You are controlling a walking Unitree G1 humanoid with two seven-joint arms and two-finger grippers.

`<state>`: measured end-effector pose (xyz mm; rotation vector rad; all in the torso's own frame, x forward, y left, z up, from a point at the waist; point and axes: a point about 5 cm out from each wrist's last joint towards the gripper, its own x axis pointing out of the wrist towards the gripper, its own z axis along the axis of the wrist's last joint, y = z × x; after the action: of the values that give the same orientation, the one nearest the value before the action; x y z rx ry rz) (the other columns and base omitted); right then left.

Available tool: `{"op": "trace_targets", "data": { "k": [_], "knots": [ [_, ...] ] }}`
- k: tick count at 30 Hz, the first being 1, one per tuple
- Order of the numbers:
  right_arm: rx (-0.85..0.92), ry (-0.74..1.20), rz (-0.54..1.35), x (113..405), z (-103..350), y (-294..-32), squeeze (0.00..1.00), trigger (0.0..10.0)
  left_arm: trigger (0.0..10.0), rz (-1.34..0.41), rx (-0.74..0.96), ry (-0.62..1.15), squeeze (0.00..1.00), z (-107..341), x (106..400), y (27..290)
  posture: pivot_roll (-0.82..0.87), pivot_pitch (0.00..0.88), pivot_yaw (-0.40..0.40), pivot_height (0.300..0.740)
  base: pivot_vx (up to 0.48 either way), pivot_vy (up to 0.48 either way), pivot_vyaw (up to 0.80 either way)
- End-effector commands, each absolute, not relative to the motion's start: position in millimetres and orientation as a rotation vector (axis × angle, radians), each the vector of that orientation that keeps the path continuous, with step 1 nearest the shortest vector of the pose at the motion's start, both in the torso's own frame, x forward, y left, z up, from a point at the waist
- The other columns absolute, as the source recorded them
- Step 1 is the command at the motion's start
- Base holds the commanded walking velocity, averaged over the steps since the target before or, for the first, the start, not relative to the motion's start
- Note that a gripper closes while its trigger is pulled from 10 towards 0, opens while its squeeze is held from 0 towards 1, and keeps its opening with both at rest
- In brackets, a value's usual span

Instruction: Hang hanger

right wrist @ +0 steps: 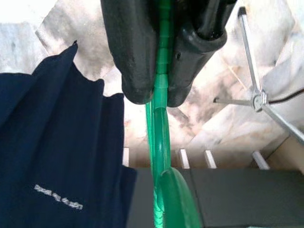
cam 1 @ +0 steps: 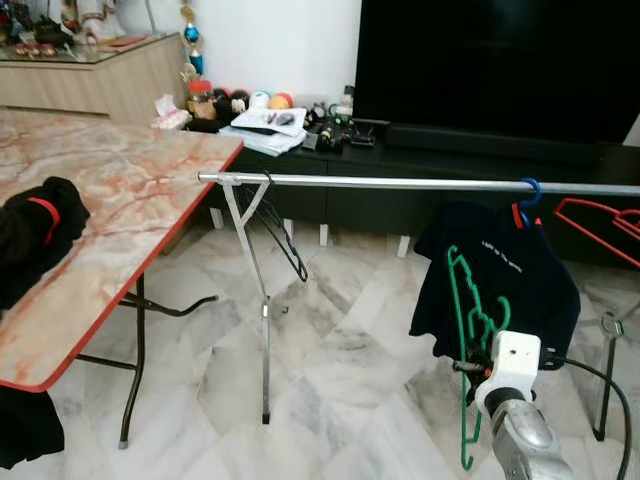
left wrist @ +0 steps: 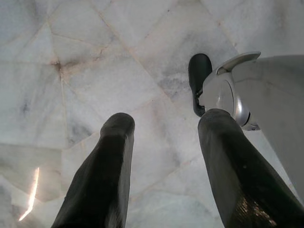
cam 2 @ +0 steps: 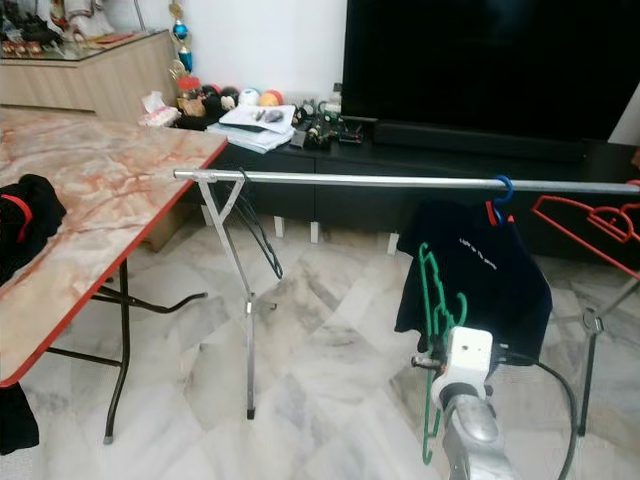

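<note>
My right gripper point(right wrist: 158, 92) is shut on a green plastic hanger point(cam 1: 468, 330), holding it upright below the silver clothes rail point(cam 1: 400, 183) at the lower right. The hanger's hook end rises in front of a dark navy shirt point(cam 1: 520, 270) that hangs from the rail on a blue-hooked hanger point(cam 1: 528, 190). A black wire hanger point(cam 1: 278, 235) dangles near the rail's left end, and a red hanger point(cam 1: 600, 225) sits at its right end. My left gripper point(left wrist: 164, 142) hangs open over the marble floor with nothing between its fingers.
A marble-topped folding table point(cam 1: 110, 200) with black clothing point(cam 1: 35, 235) stands at the left, close to the rail's left stand point(cam 1: 262, 320). Behind the rail is a low black TV unit point(cam 1: 450, 160) with a large TV. A black cable point(cam 1: 600, 375) trails at the right.
</note>
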<state>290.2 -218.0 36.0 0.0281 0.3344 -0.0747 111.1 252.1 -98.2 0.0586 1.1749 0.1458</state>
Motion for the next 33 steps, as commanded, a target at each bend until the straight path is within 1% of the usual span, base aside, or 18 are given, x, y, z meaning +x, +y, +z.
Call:
{"op": "trace_targets", "data": {
  "k": [1, 4, 5, 6, 7, 8, 12, 18, 25, 28, 33],
  "knots": [
    [-0.006, 0.282, -0.058, 291, 44, -219, 0.00, 10.0, 10.0, 0.145, 0.060, 1.180, 0.00, -99, 108, 251, -0.05, 0.000, 0.023, 0.740, 0.289, 0.000, 0.00],
    [-0.012, 0.256, -0.081, 279, 34, -229, 0.00, 10.0, 10.0, 0.140, 0.064, 1.202, 0.00, -101, 100, 251, -0.04, 0.000, 0.023, 0.740, 0.291, 0.000, 0.00],
    [-0.012, 0.256, -0.081, 279, 34, -229, 0.00, 10.0, 10.0, 0.140, 0.064, 1.202, 0.00, -101, 100, 251, -0.04, 0.000, 0.023, 0.740, 0.296, 0.000, 0.00],
    [-0.014, 0.259, -0.073, 271, 27, -229, 0.00, 10.0, 10.0, 0.143, 0.066, 1.212, 0.00, -102, 95, 254, -0.05, 0.000, 0.022, 0.740, 0.296, 0.000, 0.00],
    [-0.014, 0.259, -0.073, 271, 27, -229, 0.00, 10.0, 10.0, 0.143, 0.066, 1.212, 0.00, -102, 95, 254, -0.05, 0.000, 0.022, 0.740, 0.296, 0.000, 0.00],
    [0.000, 0.258, -0.067, 264, 23, -226, 0.00, 10.0, 10.0, 0.147, 0.067, 1.219, 0.00, -102, 92, 255, -0.05, 0.000, 0.024, 0.740, 0.292, 0.000, 0.00],
    [0.037, 0.249, -0.083, 257, 19, -222, 0.00, 10.0, 10.0, 0.148, 0.072, 1.225, 0.00, -102, 90, 258, -0.07, 0.000, 0.037, 0.740, 0.296, 0.000, 0.00],
    [0.050, 0.273, -0.057, 249, 4, -212, 0.00, 10.0, 10.0, 0.127, 0.092, 1.205, 0.00, -99, 103, 256, -0.06, 0.000, 0.043, 0.740, 0.296, 0.000, 0.00],
    [0.048, 0.279, -0.025, 249, -1, -199, 0.00, 10.0, 10.0, 0.109, 0.106, 1.183, 0.00, -97, 116, 252, -0.06, 0.000, 0.057, 0.740, 0.295, 0.000, 0.00],
    [0.055, 0.278, -0.040, 248, -2, -199, 0.00, 10.0, 10.0, 0.102, 0.109, 1.184, 0.00, -98, 117, 249, -0.06, 0.000, 0.058, 0.740, 0.298, 0.000, 0.00],
    [0.064, 0.294, -0.158, 246, -6, -212, 0.00, 10.0, 10.0, 0.097, 0.113, 1.188, 0.00, -98, 117, 250, -0.06, 0.000, 0.055, 0.740, 0.295, 0.000, 0.00]
  ]
}}
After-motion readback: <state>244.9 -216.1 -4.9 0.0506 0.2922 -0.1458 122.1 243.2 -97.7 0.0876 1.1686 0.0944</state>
